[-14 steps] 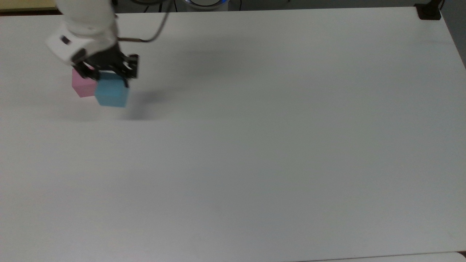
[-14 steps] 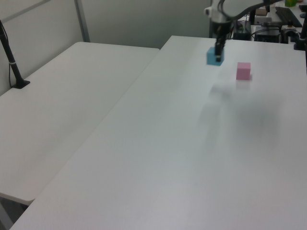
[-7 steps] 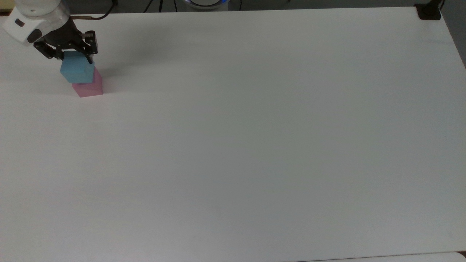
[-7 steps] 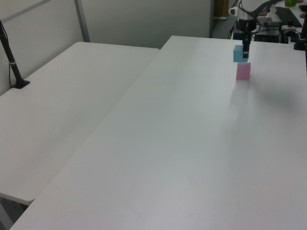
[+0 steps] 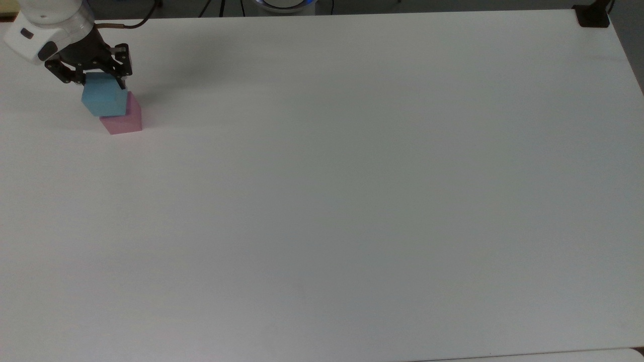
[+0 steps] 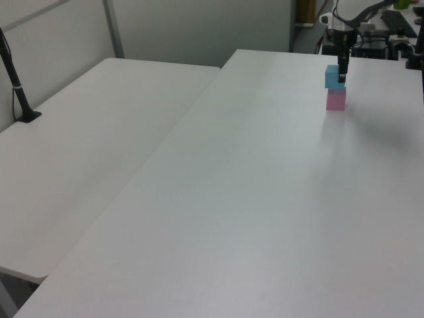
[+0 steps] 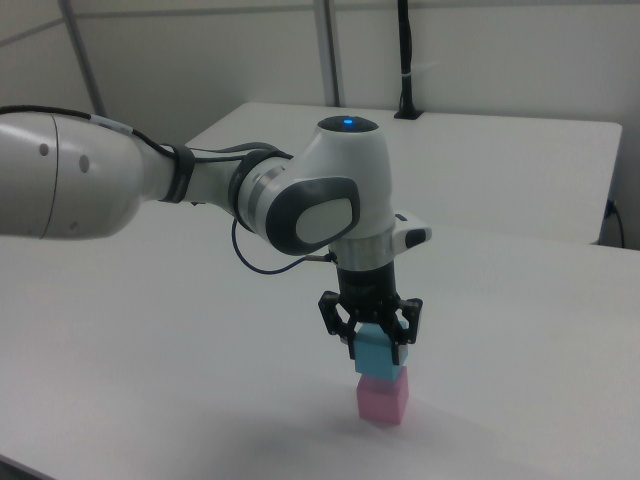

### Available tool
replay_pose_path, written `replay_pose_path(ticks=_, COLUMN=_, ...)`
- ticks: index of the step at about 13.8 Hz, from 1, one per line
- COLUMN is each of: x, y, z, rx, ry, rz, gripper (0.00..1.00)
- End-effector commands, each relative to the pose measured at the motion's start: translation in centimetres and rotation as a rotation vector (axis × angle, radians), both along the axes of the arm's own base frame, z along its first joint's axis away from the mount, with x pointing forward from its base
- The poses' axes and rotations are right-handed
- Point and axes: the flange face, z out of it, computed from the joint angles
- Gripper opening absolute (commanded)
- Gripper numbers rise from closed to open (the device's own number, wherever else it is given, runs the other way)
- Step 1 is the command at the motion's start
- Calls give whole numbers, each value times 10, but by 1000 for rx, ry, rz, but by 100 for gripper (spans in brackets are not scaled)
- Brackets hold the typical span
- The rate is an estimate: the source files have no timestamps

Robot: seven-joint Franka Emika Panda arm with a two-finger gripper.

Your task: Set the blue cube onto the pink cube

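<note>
— What sits on the white table [image 5: 352,201]?
— The Panda arm [image 7: 150,190], then 2 cubes: the blue cube [image 7: 379,352] atop the pink cube [image 7: 383,398], near the top view's left edge.
— And the gripper [image 7: 375,345]?
— Its fingers [image 5: 122,80] pinch the blue cube's sides.

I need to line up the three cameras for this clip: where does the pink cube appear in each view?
Top view: the pink cube sits near the top view's upper left corner, partly covered by the blue cube.
Left view: the pink cube is at the upper right, far down the table.
Right view: the pink cube is at bottom centre.
Shared landmark: the blue cube on it, held by the gripper.
</note>
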Motion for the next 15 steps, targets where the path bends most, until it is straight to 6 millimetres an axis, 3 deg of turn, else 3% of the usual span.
replay_pose_path(ticks=1, x=-4, y=0, z=1, rx=-10, ry=-17, rz=19, gripper=100)
replay_pose_path(ticks=5, x=-1, y=-3, z=23, rx=-17, ry=-32, rz=5, gripper=100)
replay_pose_path(ticks=6, x=1, y=-2, z=38, rx=-13, ry=-31, rz=-4, gripper=100)
replay_pose_path(ticks=8, x=10, y=10, z=95, rx=7, ry=8, rz=-10, gripper=100)
replay_pose_path(ticks=11, x=23, y=74, z=151, rx=30, ry=67, rz=-29, gripper=100)
replay_pose_path(ticks=13, x=36, y=133, z=166, rx=6, ry=45, rz=-73, gripper=100)
replay_pose_path(ticks=15, x=45, y=179, z=170, rx=-30, ry=25, rz=-228, gripper=100)
